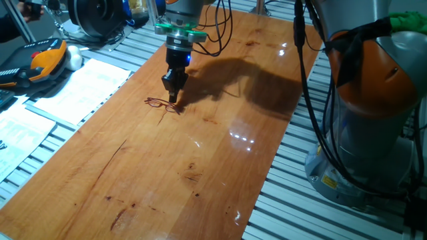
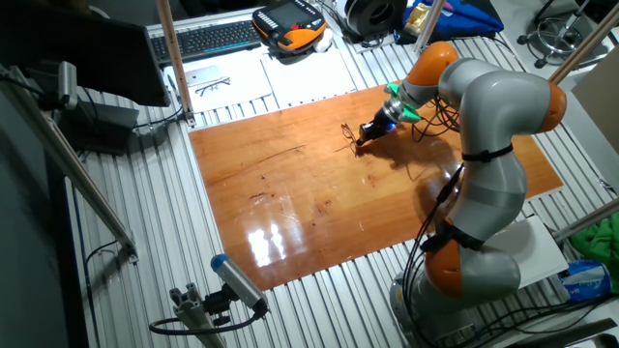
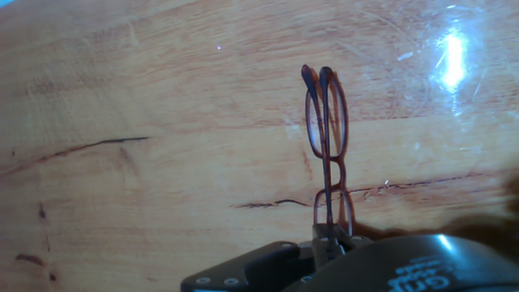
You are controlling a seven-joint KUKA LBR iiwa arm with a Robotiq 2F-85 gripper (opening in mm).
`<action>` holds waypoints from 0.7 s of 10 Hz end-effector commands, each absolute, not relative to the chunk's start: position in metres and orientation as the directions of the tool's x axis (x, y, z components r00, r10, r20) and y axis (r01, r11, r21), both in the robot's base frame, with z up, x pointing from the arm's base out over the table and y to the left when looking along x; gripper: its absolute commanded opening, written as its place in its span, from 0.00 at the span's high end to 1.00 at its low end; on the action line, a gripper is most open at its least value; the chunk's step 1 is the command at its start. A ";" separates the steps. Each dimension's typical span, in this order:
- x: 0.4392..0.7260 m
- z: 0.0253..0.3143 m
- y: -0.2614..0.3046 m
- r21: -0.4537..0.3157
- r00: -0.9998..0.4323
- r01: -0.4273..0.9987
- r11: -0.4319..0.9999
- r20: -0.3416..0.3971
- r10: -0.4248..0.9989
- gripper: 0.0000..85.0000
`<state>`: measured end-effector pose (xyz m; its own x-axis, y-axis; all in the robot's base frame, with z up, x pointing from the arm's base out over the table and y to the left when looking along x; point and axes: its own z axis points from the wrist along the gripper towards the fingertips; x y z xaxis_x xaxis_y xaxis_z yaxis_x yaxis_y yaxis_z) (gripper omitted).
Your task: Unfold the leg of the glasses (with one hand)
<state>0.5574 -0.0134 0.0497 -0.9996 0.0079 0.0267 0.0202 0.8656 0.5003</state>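
The glasses (image 1: 162, 104) lie on the wooden table (image 1: 200, 167), thin reddish-brown wire frames with clear lenses. In the hand view the glasses (image 3: 326, 154) run straight away from me, both legs folded along the lenses. Their near end disappears between my fingertips. My gripper (image 1: 173, 97) points down at the right end of the frame, its black fingers close together and touching it. From the other side the gripper (image 2: 360, 142) meets the glasses (image 2: 349, 135) near the table's far edge. The gripper (image 3: 328, 237) shows only at the bottom edge of the hand view.
White paper sheets (image 1: 80, 83) and an orange-black pendant (image 1: 40, 63) lie left of the table. The arm's orange-and-grey base (image 1: 373, 120) with hanging cables stands at the right. A keyboard (image 2: 208, 39) and a sheet with another pair of spectacles (image 2: 211, 85) sit beyond the far edge.
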 end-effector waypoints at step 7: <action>0.558 0.051 -0.012 0.470 -1.000 0.025 0.882 0.009 0.024 1.00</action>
